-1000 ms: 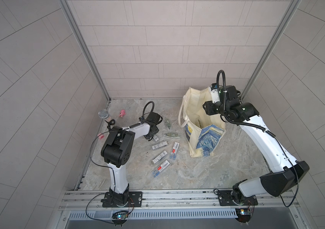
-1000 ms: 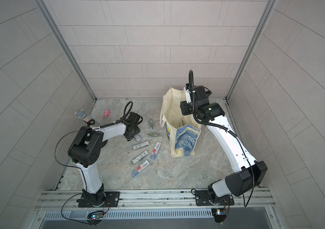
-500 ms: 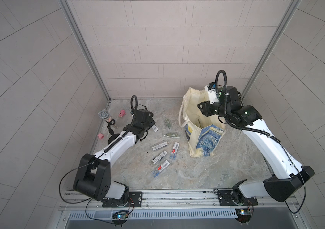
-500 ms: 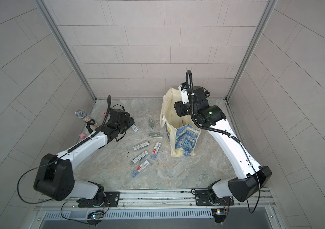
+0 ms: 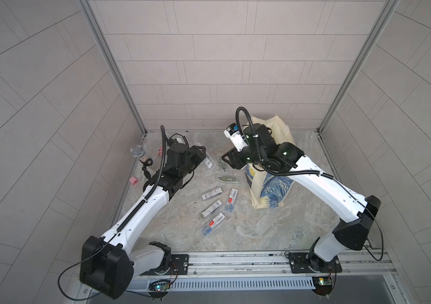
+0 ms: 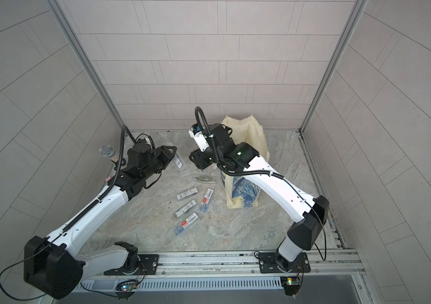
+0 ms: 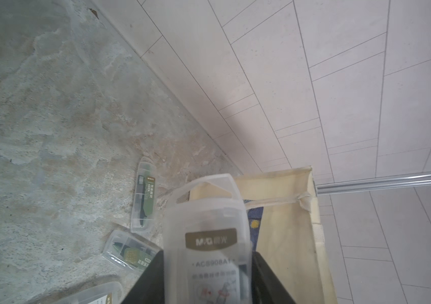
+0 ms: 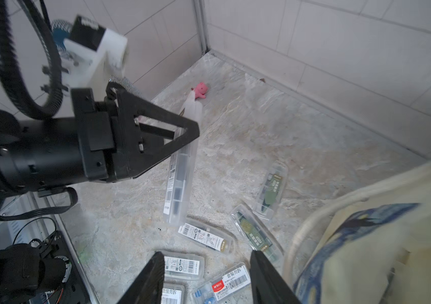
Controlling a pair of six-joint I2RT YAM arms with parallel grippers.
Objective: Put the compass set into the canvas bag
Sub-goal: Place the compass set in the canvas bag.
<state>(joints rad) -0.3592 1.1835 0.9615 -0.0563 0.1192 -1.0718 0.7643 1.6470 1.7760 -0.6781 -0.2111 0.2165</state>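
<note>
my left gripper (image 8: 194,127) is clamped on the compass set (image 8: 181,171), pinching its narrow side edges nearer one end. the set is a long, slim case of frosted clear plastic with rounded corners and a white barcode label down one face. in the left wrist view the other face carries a brown m&g badge, with a cut-out hang tab at the tip. its long axis stands steep, close to upright and a little tilted. the hang-tab end points up past the fingers, and the longer part hangs below them toward the floor (image 5: 261,231). i cannot tell whether the lower end clears the floor.

the canvas bag (image 5: 275,189) stands upright on its base. it is soft cream woven cloth with a blue-and-yellow swirl print on its side, and its mouth is open upward. the held set is well apart from the bag, with my right gripper (image 8: 206,253) between the two. that gripper hangs just beside the bag's upper edge, its black wedge fingers spread partway with nothing between them.

loose cases (image 5: 212,208) of the same kind lie flat on the mottled grey stone-look floor near the bag's foot. a green-labelled case (image 5: 227,179) is the one closest to the bag. a small pink toy (image 8: 200,90) lies much farther from the bag, near the tiled wall (image 5: 209,65).
</note>
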